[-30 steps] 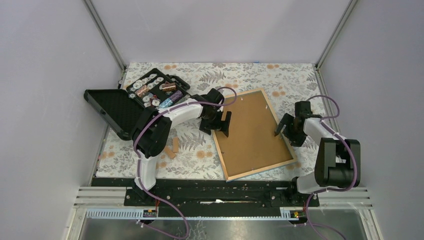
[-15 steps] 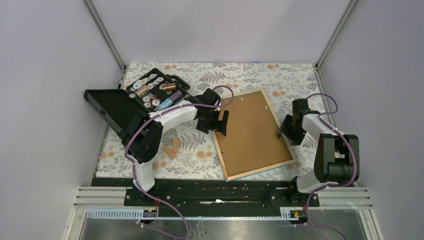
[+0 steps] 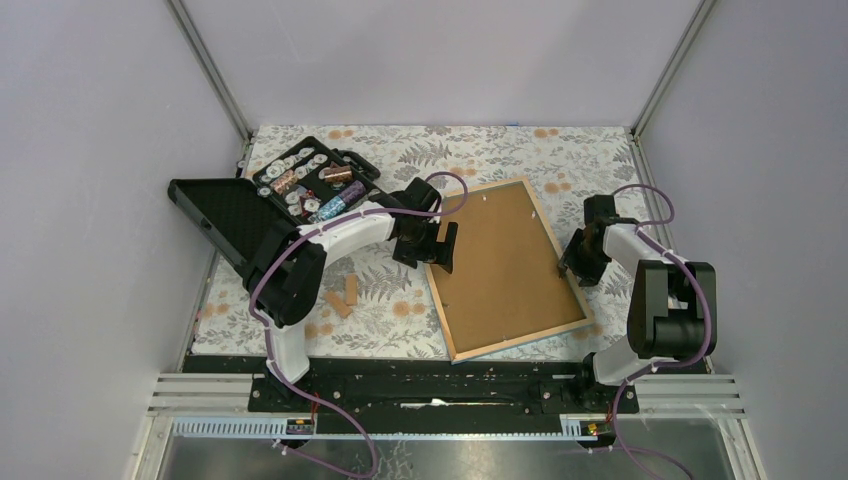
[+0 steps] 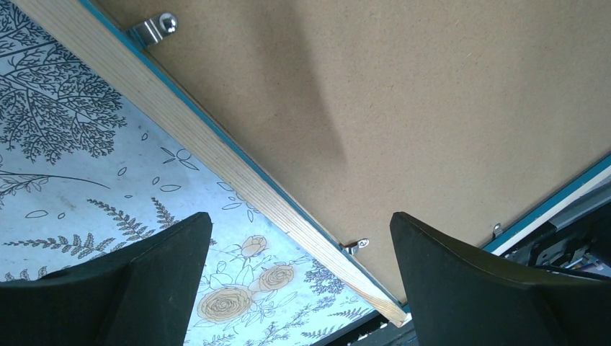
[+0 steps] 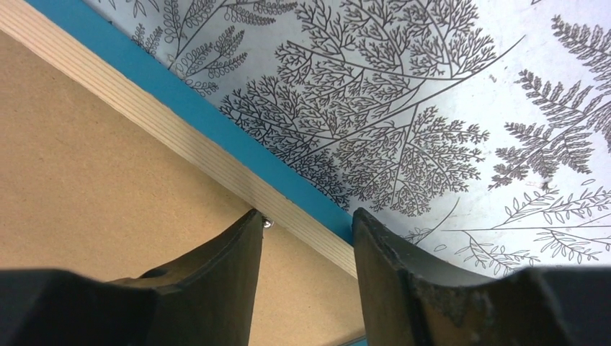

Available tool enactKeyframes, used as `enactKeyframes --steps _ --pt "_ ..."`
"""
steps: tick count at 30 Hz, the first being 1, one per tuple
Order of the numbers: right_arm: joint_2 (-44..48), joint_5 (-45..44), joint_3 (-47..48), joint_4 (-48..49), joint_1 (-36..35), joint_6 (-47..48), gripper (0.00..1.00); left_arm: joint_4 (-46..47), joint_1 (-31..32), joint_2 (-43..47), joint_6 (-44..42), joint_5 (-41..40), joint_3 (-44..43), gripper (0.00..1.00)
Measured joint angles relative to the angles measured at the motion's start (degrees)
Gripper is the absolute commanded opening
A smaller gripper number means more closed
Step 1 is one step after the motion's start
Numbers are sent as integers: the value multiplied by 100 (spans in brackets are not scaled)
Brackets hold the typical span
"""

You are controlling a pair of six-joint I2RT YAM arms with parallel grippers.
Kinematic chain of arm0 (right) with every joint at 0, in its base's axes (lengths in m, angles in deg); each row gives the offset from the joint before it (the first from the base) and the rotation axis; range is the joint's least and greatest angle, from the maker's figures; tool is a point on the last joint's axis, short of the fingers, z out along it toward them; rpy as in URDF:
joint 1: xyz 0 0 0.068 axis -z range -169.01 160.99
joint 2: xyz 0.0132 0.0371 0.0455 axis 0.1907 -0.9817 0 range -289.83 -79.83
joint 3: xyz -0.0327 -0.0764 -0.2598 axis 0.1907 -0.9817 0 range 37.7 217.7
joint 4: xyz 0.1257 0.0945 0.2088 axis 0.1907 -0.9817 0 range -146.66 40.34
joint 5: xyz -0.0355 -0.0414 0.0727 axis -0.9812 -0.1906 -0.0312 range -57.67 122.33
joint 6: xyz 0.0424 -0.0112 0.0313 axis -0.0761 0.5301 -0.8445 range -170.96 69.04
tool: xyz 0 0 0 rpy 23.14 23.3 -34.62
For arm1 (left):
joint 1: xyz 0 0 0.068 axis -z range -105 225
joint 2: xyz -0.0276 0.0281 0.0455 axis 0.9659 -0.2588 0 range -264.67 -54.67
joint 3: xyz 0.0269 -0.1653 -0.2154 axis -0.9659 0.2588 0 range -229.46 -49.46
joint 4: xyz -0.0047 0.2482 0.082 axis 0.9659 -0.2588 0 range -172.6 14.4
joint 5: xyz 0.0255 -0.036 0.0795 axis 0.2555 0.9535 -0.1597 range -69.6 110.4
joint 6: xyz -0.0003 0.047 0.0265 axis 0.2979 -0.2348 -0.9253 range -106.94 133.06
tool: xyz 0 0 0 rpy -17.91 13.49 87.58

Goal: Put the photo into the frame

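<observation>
Two hands flank the frame [image 3: 520, 341], and that is the relation your next move turns on: it lies face down on the table [image 3: 400, 320], light wood rim up, with the brown backing board [image 3: 500, 265] seated inside it. Its long axis runs from the near edge toward the far one, the far end leaning toward your left. The left hand [image 3: 440, 250] hovers at the left long side with its fingers wide apart. Its wrist view shows the wood rim crossing the gap between them and a small metal tab [image 4: 153, 29] on the board beside that rim. The right hand [image 3: 568, 268] sits at the right long side, fingers apart but closer together, gripping nothing. The rim and its blue outer edge pass between them, and the inner finger's tip is just beside another tab [image 5: 267, 223]. Each hand is therefore nearest its own long side, and the right looks best placed to work on a tab. You cannot see the photo in any view, so whether it lies under the board cannot be told. An open black case [image 3: 310, 185] of small parts stands at the far left, well apart from the frame. No brand, label or writing can be read anywhere.
</observation>
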Motion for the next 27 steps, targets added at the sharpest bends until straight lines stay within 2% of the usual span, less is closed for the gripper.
enactKeyframes --steps 2,5,8,15,21,27 --pt "-11 -4 7 28 0 35 36 2 -2 0 0 0 0 99" --pt "-11 66 17 59 -7 267 36 2 0 0 0 4 0 99" --pt "-13 149 20 90 -48 284 59 0 0 0 0 24 0 99" --pt "-129 195 243 -17 -42 170 85 2 4 0 0 42 0 99" --pt "-179 243 896 -39 -42 201 88 2 4 0 -2 42 0 99" --pt "-1252 289 2208 68 -42 205 91 2 4 0 -4 44 0 99"
